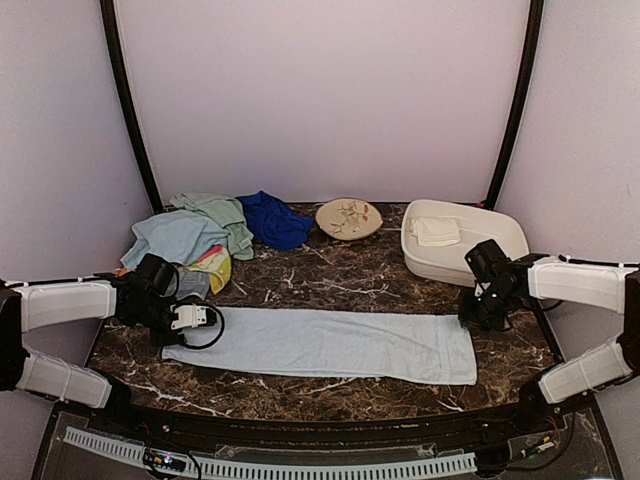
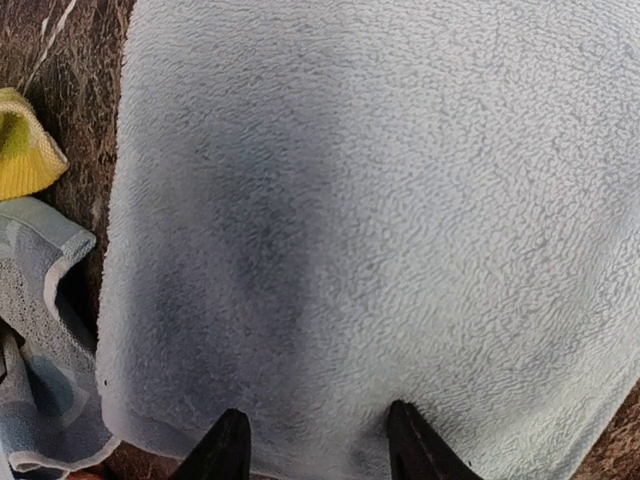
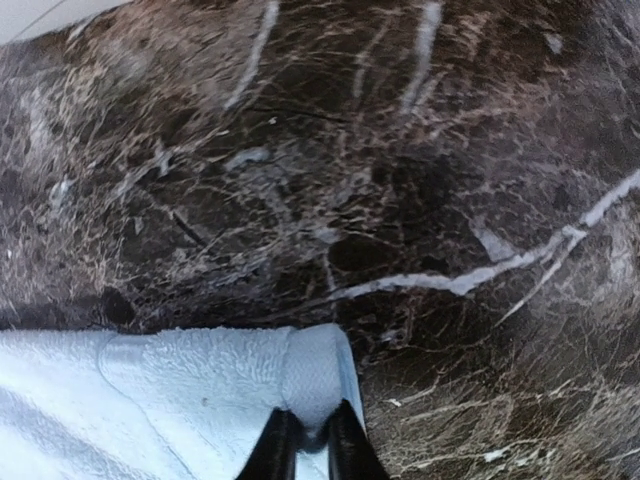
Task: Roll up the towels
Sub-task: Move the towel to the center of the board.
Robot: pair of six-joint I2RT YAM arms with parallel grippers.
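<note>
A long light-blue towel point(image 1: 320, 345) lies spread flat across the middle of the table. My left gripper point(image 1: 183, 330) hovers over its left end. In the left wrist view its jaws point(image 2: 318, 440) stand open, one black fingertip point(image 2: 225, 448) near the towel's point(image 2: 380, 200) hem and nothing between them. My right gripper point(image 1: 470, 318) sits at the towel's far right corner. In the right wrist view it is shut point(image 3: 305, 440), pinching the banded corner of the towel point(image 3: 315, 375), which is bunched up slightly. More towels are heaped at the back left: light blue point(image 1: 175, 235), pale green point(image 1: 225, 213), royal blue point(image 1: 272, 220) and yellow point(image 1: 215, 266).
A round beige patterned plate point(image 1: 348, 218) stands at the back centre. A white tub point(image 1: 478, 262) at the back right holds a folded cream towel point(image 1: 435, 231), close behind my right arm. The yellow towel point(image 2: 25, 150) and a blue one point(image 2: 40, 330) lie just behind the left end of the spread towel.
</note>
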